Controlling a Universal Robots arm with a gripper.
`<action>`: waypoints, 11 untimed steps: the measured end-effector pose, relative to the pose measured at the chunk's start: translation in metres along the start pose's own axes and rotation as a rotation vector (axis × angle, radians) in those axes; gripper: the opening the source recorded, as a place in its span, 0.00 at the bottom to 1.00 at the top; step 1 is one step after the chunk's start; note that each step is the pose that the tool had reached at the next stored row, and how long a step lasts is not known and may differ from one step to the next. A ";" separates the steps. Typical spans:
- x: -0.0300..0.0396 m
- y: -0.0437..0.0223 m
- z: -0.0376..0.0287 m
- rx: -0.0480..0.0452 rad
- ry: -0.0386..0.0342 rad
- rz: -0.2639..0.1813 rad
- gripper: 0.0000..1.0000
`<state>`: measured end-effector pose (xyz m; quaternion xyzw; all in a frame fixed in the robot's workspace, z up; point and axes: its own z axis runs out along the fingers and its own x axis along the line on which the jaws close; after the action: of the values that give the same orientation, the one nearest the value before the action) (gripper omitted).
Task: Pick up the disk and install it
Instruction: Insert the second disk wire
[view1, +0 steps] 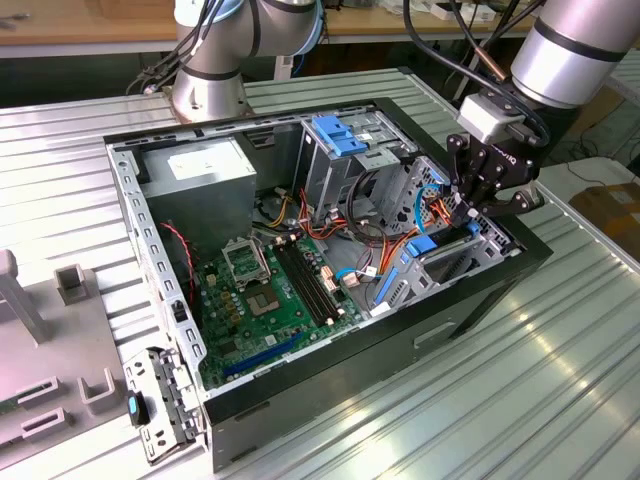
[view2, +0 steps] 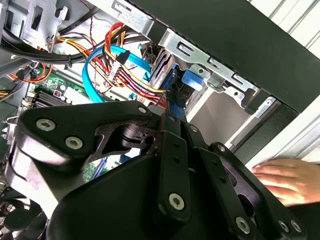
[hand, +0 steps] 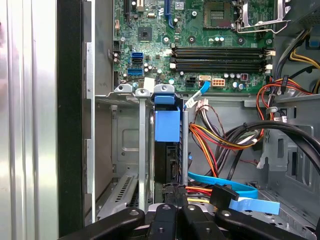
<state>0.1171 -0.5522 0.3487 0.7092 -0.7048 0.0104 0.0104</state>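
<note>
I have the gripper (view1: 478, 205) down at the drive cage (view1: 445, 255) on the exterior view's right of the open computer case (view1: 300, 385); its fingers appear shut against the top of the disk (hand: 166, 150), which stands partway in its slot; seating seems unfinished; beyond lie motherboard (hand: 200, 35), ribbed metal table (view1: 480, 400), wooden bench (view1: 90, 22).

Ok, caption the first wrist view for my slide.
Gripper above the blue-railed disk standing in its bay, motherboard beyond.
</note>
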 end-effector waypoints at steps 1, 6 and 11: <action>0.0000 0.0000 0.0000 0.0000 0.0000 0.000 0.11; -0.0008 -0.0005 -0.0108 -0.0139 0.0001 -0.001 0.11; -0.0072 -0.0006 -0.0394 -0.0256 -0.0052 -0.001 0.11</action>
<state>0.1176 -0.5438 0.3879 0.7095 -0.7045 -0.0005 0.0176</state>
